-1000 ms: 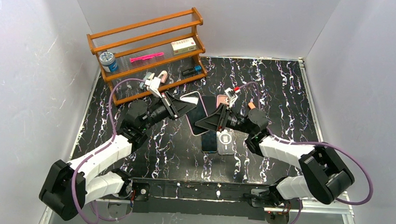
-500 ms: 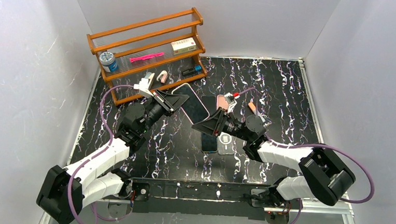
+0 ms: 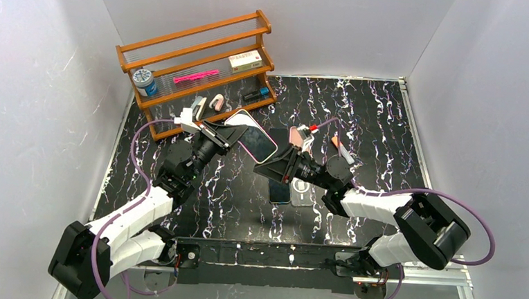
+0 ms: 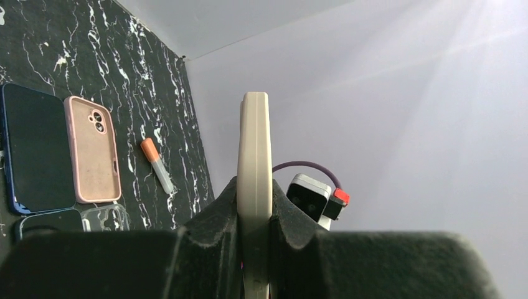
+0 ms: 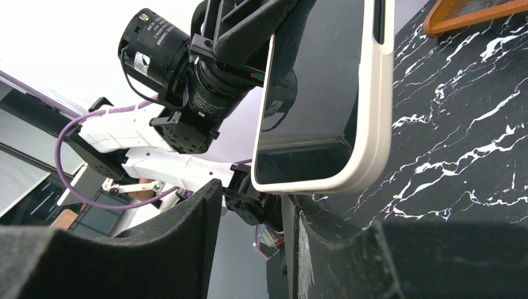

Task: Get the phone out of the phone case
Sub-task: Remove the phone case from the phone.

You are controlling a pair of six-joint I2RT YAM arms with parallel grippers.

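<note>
Top external view shows the left tool [image 3: 225, 135] raised above the dark marbled surface [image 3: 388, 122], just in front of the wooden rack [image 3: 201, 66]. It holds the phone [image 3: 255, 141] by one end, so that the phone reaches out toward the right arm with its dark screen facing the camera above. The right tool [image 3: 266, 167] is just beside the free end of the phone, a little nearer to the arm bases; from this view I cannot tell if it touches. In the left wrist view the phone case [image 4: 254, 143] is seen edge-on, cream-white and upright. It is pressed between the two black fingers [image 4: 215, 212] of the left tool, so this tool is closed on it. In the right wrist view the phone sits inside the case: the white rim goes around the black glass on the sides that are visible. The two fingers of the right tool stand apart with a narrow gap between them and they hold nothing; the corner of the case is just beyond their tips. On the surface near the right arm lie a pink case [image 4: 93, 149] with its open inner side up, a dark blue phone [image 4: 37, 152] just beside it, a clear case [image 4: 103, 218] and a small tube with orange cap [image 4: 155, 165], which lies apart from the others.
</note>
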